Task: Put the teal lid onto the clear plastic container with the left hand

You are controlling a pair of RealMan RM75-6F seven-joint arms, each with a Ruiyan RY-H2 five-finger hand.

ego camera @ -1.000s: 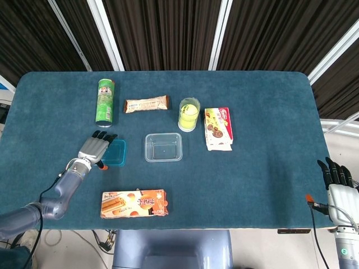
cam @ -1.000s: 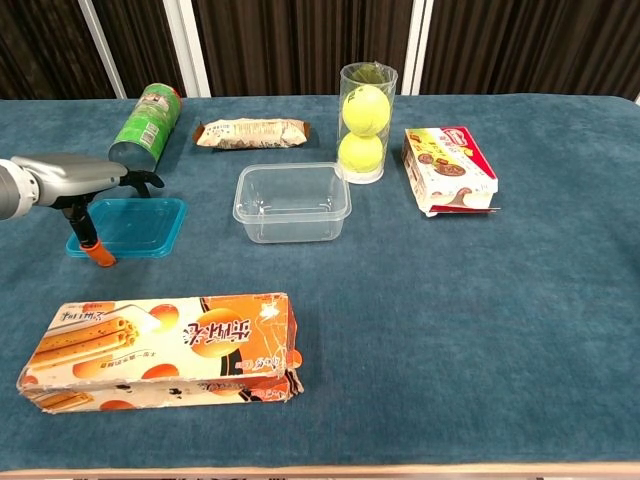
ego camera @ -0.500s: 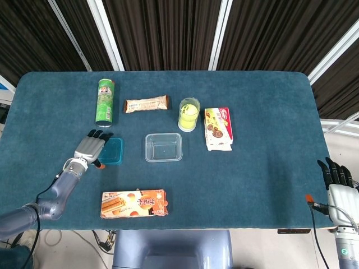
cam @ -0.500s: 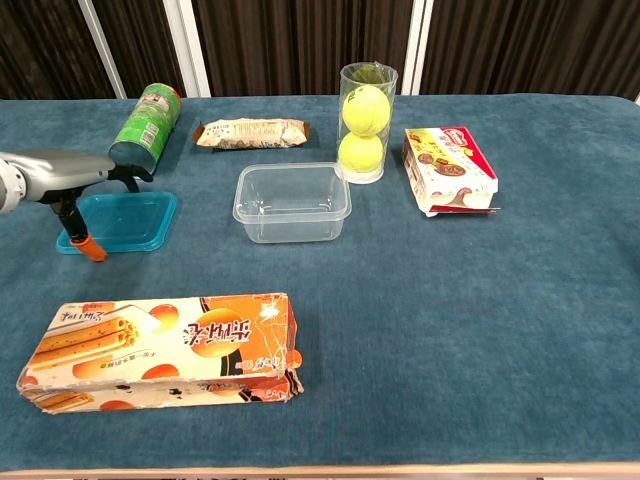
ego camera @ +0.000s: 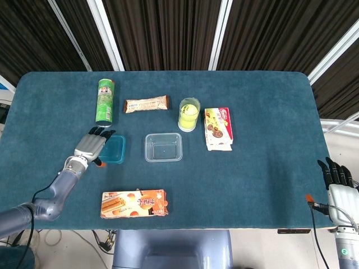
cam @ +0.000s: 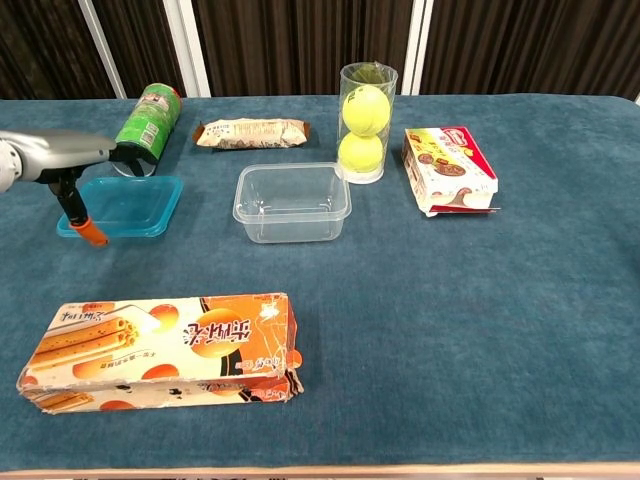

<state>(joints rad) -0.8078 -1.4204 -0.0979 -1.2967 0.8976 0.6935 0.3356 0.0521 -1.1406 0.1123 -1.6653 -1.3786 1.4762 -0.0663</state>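
One step is in hand: the left hand (ego camera: 90, 147), fingers spread flat, grasps at the teal lid (ego camera: 114, 149) beside the clear plastic container (ego camera: 163, 147); next, lift and carry rightward.

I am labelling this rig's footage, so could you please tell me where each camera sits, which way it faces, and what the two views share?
Head view: high above the near table edge, looking steeply down on the whole table; shows the left hand with its forearm at the teal lid, and the right hand off the table's right end.
Chest view: low at the near edge, looking across the table toward the dark curtains; only the left hand shows.
Shared: left hand, teal lid, clear container, orange box, tennis ball tube.
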